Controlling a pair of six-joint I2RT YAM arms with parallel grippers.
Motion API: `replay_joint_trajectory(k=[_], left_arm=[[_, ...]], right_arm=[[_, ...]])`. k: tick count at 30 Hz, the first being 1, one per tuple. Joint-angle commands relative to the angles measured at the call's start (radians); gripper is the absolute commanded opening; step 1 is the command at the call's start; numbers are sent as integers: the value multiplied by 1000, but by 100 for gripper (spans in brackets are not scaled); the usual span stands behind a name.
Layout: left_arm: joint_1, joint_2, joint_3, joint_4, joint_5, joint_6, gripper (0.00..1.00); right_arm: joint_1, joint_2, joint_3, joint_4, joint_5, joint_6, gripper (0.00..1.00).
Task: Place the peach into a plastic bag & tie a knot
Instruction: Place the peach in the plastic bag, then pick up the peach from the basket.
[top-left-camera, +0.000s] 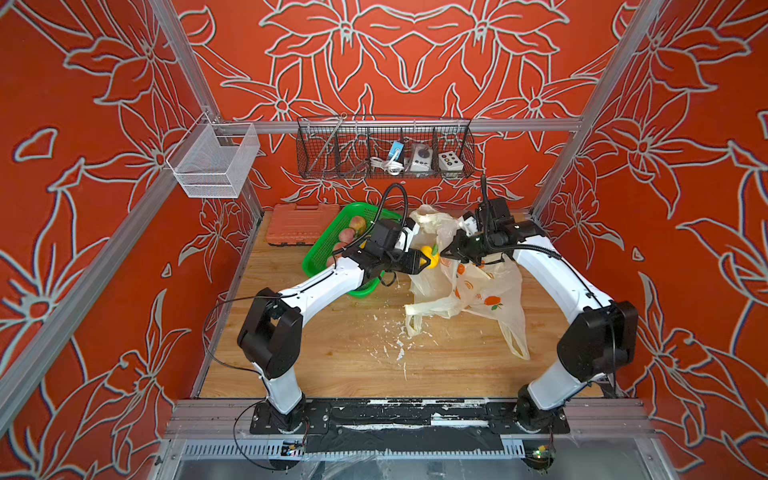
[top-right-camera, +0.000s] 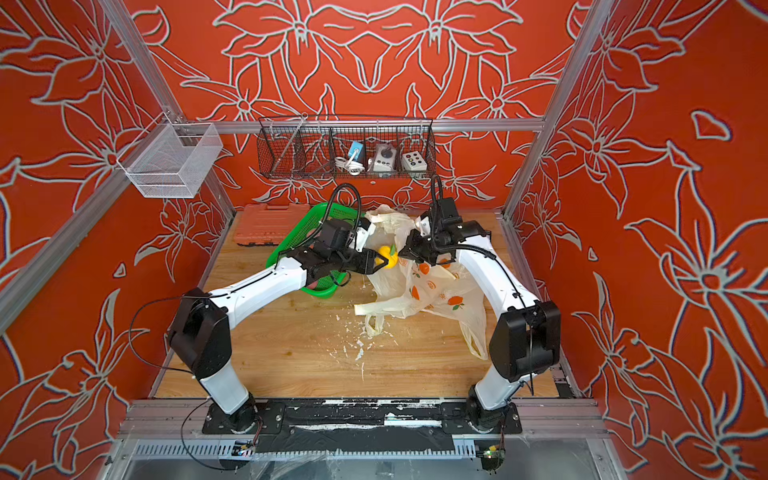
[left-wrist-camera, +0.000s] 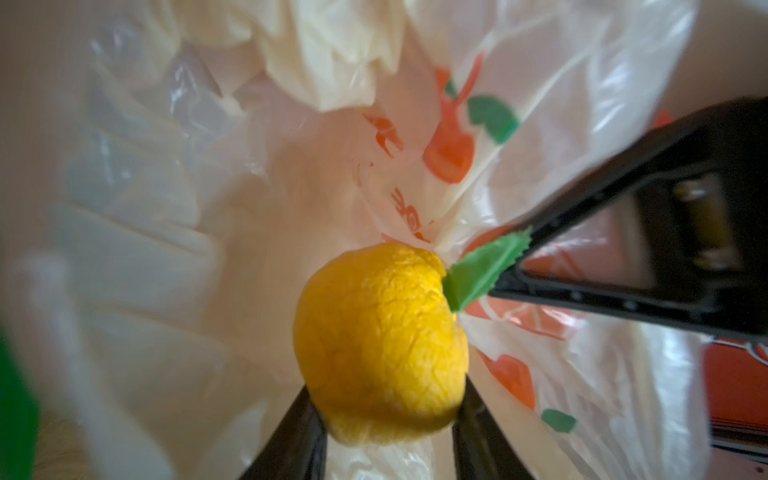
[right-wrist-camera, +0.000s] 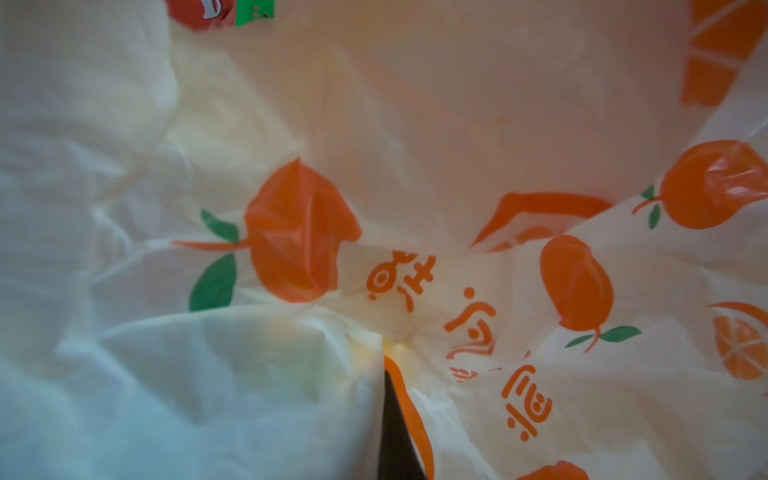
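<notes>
My left gripper (top-left-camera: 428, 260) (top-right-camera: 385, 262) (left-wrist-camera: 386, 401) is shut on the peach (top-left-camera: 429, 254) (top-right-camera: 387, 255) (left-wrist-camera: 380, 340), a yellow fruit with a green leaf. It holds the fruit at the mouth of the plastic bag (top-left-camera: 469, 286) (top-right-camera: 432, 291) (left-wrist-camera: 199, 216) (right-wrist-camera: 540, 332), which is translucent white with orange fruit prints. My right gripper (top-left-camera: 452, 249) (top-right-camera: 406, 248) (right-wrist-camera: 388, 374) is shut on the bag's upper edge and holds it lifted, just right of the peach. In the left wrist view the peach's leaf touches one of the right gripper's black fingers (left-wrist-camera: 623, 249). The bag's lower part and one handle lie on the table.
A green basket (top-left-camera: 320, 253) with reddish fruits (top-left-camera: 356, 224) sits under my left arm. An orange tool case (top-left-camera: 299, 222) lies at the back left. White plastic scraps (top-left-camera: 390, 332) litter the wooden table (top-left-camera: 332, 365). A wire basket (top-left-camera: 384, 147) and a white mesh basket (top-left-camera: 212, 160) hang above.
</notes>
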Motion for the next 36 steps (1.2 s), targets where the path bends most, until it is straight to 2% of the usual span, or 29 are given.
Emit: replay_joint_trajectory(k=[1, 4, 6, 12, 15, 17, 19, 22, 24, 30, 36], left_arm=[[-7, 38, 3, -8, -58, 41, 37], [-7, 55, 40, -75, -81, 83, 68], [-3, 23, 59, -136, -88, 121, 80], [80, -213, -1, -310, 21, 166, 81], [183, -353, -71, -392, 132, 154, 79], [247, -404, -94, -475, 116, 167, 77], [292, -406, -105, -532, 25, 170, 77], [329, -330, -83, -586, -278, 150, 82], [357, -242, -39, -598, -397, 133, 86], [380, 46, 132, -624, -539, 142, 91], [401, 230, 220, -609, -577, 166, 88]], right_arm=[[5, -29, -5, 53, -68, 35, 0], [4, -25, -6, 61, -70, 40, 0], [-2, -23, -2, 53, -61, 34, 0], [-17, -16, 14, 21, -32, 6, 0], [-19, -10, 19, 6, -13, -10, 0], [-17, -5, 20, 8, -11, -11, 0], [-17, -3, 20, 12, -12, -10, 0], [-16, 0, 25, 12, -14, -11, 0], [-15, 1, 24, 11, -14, -13, 0], [-13, -10, 17, 1, -5, -25, 0], [-13, -18, 8, -1, 4, -36, 0]])
